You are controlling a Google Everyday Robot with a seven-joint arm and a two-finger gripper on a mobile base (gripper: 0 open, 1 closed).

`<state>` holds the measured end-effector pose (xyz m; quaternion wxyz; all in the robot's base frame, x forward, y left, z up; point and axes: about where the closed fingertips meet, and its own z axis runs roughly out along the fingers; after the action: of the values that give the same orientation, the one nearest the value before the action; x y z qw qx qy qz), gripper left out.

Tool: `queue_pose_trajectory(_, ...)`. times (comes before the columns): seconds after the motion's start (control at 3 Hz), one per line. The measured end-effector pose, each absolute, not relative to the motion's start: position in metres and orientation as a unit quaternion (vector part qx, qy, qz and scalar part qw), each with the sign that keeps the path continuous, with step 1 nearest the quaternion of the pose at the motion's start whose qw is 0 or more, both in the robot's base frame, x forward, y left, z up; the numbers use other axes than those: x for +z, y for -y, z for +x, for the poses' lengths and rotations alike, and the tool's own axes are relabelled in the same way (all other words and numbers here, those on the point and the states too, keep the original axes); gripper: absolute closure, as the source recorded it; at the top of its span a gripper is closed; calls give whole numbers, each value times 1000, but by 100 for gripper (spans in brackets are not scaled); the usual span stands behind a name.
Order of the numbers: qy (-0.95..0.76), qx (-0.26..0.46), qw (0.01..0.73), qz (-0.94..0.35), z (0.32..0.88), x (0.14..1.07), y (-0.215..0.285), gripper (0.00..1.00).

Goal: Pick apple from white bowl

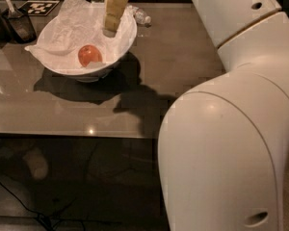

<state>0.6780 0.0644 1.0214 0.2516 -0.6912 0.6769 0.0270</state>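
Firstly, robot arm (231,129): bulky white shells filling the right side of the view, reaching toward the far left.

Tabletop (192,71): glossy grey-brown surface, carrying all items below; dark shadows fall on it beside the bowl.

White bowl (127,41): wide, sloping sides, standing at the far left part of the tabletop.

Paper lining (74,25): crumpled white sheet inside the bowl, its edges poking past the rim.

Dark container (17,27): left of the bowl, a utensil (7,1) standing in it.

Claw (110,30): pale tan, pointing down over the right inner side of the bowl, above the paper, apart from the apple; how far it is open cannot be told.

Apple (88,55): red-orange, resting on the paper low in the bowl, toward the near side, left of and below the claw.
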Motion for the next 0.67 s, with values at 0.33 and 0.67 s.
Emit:
queue_pose_trajectory(0.33,-682,31,232,-693,693,997,-78,0)
queue_pose_trajectory(0.67,-690,42,207,-692,709,967,-92,0)
